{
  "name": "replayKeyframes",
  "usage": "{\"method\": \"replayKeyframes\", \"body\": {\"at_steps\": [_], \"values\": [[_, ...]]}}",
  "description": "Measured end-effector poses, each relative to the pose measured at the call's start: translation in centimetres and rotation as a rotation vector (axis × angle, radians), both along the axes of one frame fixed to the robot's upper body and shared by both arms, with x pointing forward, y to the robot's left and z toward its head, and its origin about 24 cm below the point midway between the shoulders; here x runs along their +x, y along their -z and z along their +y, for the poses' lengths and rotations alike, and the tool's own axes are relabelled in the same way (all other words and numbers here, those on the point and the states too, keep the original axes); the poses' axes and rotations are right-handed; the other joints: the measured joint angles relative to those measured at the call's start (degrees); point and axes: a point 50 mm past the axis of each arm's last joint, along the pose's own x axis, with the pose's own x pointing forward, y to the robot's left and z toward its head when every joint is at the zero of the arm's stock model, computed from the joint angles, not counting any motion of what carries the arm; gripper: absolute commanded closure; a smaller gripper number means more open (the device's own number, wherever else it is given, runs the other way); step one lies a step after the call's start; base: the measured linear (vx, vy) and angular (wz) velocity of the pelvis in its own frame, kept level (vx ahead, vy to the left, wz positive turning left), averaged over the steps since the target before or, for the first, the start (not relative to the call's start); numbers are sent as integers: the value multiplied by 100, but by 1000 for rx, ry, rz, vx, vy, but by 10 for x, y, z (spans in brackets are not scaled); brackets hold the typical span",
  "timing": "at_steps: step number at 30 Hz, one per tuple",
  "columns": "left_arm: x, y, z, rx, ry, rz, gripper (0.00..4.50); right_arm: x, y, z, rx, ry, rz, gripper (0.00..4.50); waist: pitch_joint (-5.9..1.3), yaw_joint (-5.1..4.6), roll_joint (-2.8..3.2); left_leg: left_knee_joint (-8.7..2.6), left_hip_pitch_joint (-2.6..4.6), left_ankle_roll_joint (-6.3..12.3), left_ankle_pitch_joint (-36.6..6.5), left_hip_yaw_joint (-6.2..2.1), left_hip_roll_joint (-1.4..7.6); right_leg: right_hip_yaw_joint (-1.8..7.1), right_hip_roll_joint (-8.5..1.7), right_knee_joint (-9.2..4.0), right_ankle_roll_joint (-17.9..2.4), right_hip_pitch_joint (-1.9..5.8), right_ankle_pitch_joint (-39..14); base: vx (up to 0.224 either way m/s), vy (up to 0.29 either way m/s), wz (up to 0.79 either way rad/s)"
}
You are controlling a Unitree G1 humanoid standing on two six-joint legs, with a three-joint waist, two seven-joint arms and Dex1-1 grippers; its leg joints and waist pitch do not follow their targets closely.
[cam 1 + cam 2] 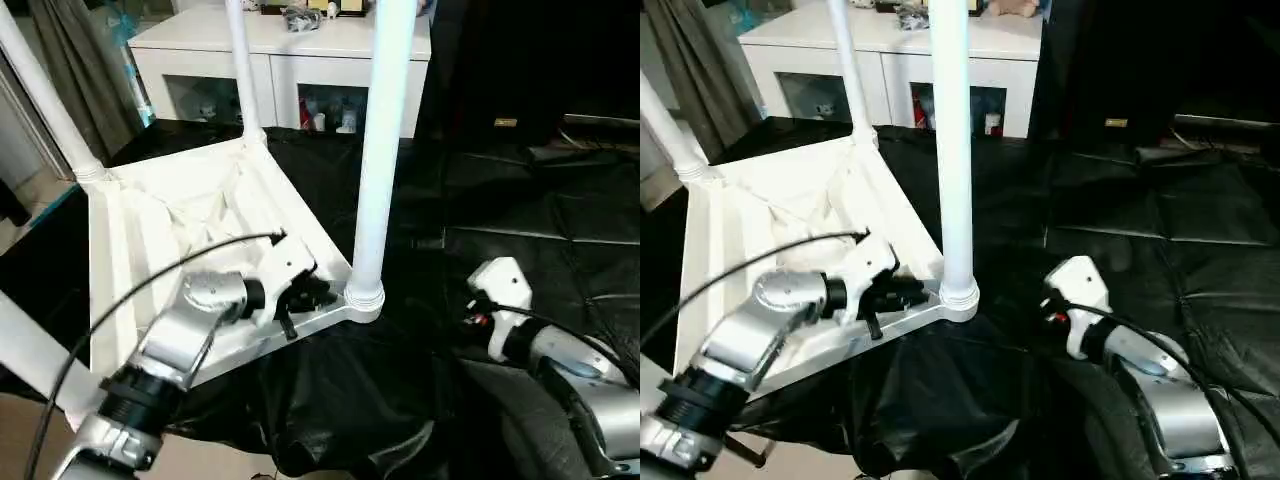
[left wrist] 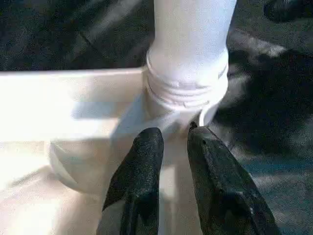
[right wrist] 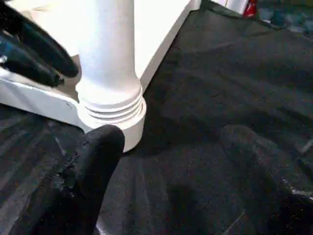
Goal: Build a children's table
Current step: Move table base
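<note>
Your tabletop (image 1: 130, 250) is lying upside down on the black sheet (image 1: 520, 200), with legs standing in its corner sockets. Your left hand (image 2: 173, 139) is hovering over the rim beside the near leg (image 1: 385, 130), fingers narrowly parted and holding nothing. Your right hand (image 3: 171, 161) is gaping wide and empty, near that leg's base.

— Can any lettering, label, brand or number be read?
— None can be read. A small yellowish tag (image 1: 505, 122) is seen on the dark unit at the back, but whatever is printed on it cannot be made out.
</note>
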Motion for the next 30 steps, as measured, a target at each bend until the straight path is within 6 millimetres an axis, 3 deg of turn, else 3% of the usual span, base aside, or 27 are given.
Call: {"method": "replayKeyframes", "body": {"at_steps": [4,9,17,18,22,30], "values": [[-2,1,0,7,-12,21,339,0,0,-1,-4,-1,1,80,-7,8,48,-31,1,-1,1,1,-2,-4,0,-24,2,-1,1,0,0,0],[-7,0,3,9,-16,37,339,-6,6,-3,-9,-3,26,80,-11,9,65,-55,2,-2,1,1,-2,-10,1,-45,3,-3,0,0,0,0],[-12,-2,4,-6,-14,61,339,-6,7,1,-6,-22,31,80,-10,10,61,-62,-6,-1,-1,5,-3,-8,2,-80,3,1,0,0,0,0],[-13,-2,4,-15,-14,76,309,-5,6,1,-6,-23,30,80,-10,11,61,-63,-7,-1,0,5,-3,-8,2,-80,3,1,0,0,0,0],[-20,3,4,-23,0,126,283,-4,5,2,-6,-27,26,80,-6,12,57,-69,-6,-2,1,5,-3,-9,2,-80,3,-2,0,0,0,0],[-19,3,9,1,-16,118,283,-4,5,2,-8,-28,27,80,-4,10,55,-72,-4,-3,1,7,-4,-5,2,-81,4,-2,1,0,0,0]]}}
